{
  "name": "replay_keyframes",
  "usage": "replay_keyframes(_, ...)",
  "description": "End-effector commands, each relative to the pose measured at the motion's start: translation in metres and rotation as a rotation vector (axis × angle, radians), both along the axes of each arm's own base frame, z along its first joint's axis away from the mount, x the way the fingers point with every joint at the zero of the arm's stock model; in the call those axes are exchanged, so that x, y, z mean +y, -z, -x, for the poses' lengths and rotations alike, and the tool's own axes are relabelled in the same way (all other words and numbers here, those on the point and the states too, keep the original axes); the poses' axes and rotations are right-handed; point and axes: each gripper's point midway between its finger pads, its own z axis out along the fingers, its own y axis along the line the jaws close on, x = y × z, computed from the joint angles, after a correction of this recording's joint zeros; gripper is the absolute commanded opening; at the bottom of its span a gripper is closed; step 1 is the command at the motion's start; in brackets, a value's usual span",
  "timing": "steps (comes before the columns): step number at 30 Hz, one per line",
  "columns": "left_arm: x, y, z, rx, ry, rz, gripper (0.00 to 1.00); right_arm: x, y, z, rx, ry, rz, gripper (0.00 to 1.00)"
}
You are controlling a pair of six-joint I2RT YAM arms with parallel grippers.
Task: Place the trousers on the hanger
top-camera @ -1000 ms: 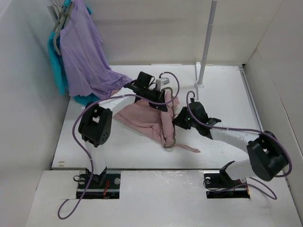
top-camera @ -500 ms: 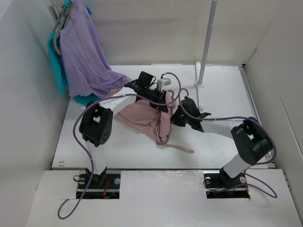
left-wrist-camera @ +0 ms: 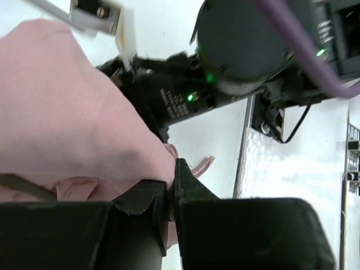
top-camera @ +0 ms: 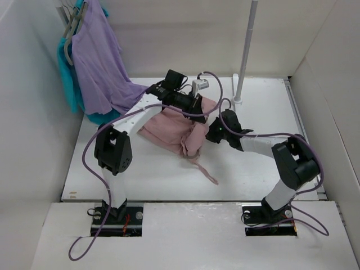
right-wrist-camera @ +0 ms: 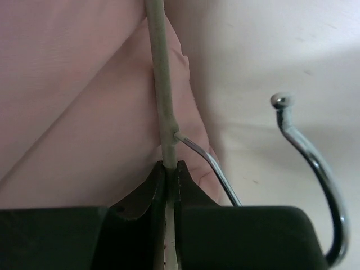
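thin grips on both cloth and hanger, either easy to lose

on the table point(top-camera: 270, 169) the pink trousers point(top-camera: 169, 130) lie bunched near the centre, with a cord point(top-camera: 208, 175) trailing toward 5 o'clock. the grey hanger point(right-wrist-camera: 160, 84) sits at their 3 o'clock side, its bar against the cloth. the left tool point(left-wrist-camera: 171, 191) is pinched together on a small fold at the heap's 1 o'clock edge. the right tool point(right-wrist-camera: 170, 173) is clamped on the hanger's thin bar. likely failures: the bar swivels or slides in that narrow pinch, the fold pulls free under the cloth's weight, or the close-set tools snag a cable point(top-camera: 90, 157).
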Motion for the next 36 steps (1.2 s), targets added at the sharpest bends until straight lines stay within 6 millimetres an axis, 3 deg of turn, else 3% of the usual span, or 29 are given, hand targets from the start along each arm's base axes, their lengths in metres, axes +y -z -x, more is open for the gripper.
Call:
replay_keyframes(1, -0.006, -0.138, 0.042, -0.137, 0.166, 0.282, 0.00, -0.004, 0.028, 0.006, 0.037, -0.005, 0.093, 0.00)
replay_keyframes(4, -0.008, -0.167, 0.043, -0.157, 0.163, 0.328, 0.00, -0.001, 0.031, 0.010, 0.039, -0.051, 0.101, 0.00)
replay_keyframes(7, 0.003, -0.185, 0.029, -0.158, 0.115, 0.365, 0.00, 0.000, 0.036, 0.021, 0.040, -0.101, 0.118, 0.00)
replay_keyframes(14, 0.024, -0.190, 0.016, -0.128, 0.035, 0.359, 0.00, -0.022, 0.048, 0.033, 0.063, -0.114, 0.140, 0.00)
replay_keyframes(15, 0.027, -0.186, 0.012, -0.103, 0.018, 0.350, 0.00, -0.026, 0.048, 0.031, 0.060, -0.120, 0.140, 0.00)
replay_keyframes(19, 0.037, -0.201, 0.015, -0.122, 0.010, 0.364, 0.00, -0.039, 0.049, 0.026, 0.054, -0.128, 0.158, 0.00)
replay_keyframes(23, 0.047, -0.195, 0.008, -0.114, -0.017, 0.343, 0.00, -0.050, 0.054, 0.026, 0.075, -0.146, 0.216, 0.00)
replay_keyframes(26, 0.067, -0.176, -0.006, -0.090, -0.076, 0.296, 0.00, -0.058, 0.039, 0.025, 0.041, -0.151, 0.241, 0.00)
replay_keyframes(28, 0.080, -0.164, -0.012, -0.049, -0.117, 0.255, 0.00, -0.078, 0.036, 0.025, 0.044, -0.136, 0.268, 0.00)
replay_keyframes(29, 0.088, -0.150, -0.028, -0.087, -0.156, 0.214, 0.00, -0.085, 0.035, 0.025, 0.045, -0.128, 0.284, 0.00)
replay_keyframes(31, 0.098, -0.140, -0.037, -0.143, -0.180, 0.148, 0.00, -0.096, 0.026, 0.029, 0.038, -0.137, 0.309, 0.00)
replay_keyframes(32, 0.103, -0.128, -0.036, -0.138, -0.193, 0.098, 0.00, -0.097, 0.023, 0.032, 0.033, -0.146, 0.316, 0.00)
replay_keyframes(33, 0.117, -0.102, -0.049, -0.165, -0.233, 0.022, 0.00, -0.099, 0.013, 0.030, 0.021, -0.148, 0.329, 0.00)
replay_keyframes(36, 0.145, -0.052, -0.072, -0.186, -0.328, -0.128, 0.00, -0.102, -0.012, 0.032, -0.036, -0.173, 0.335, 0.00)
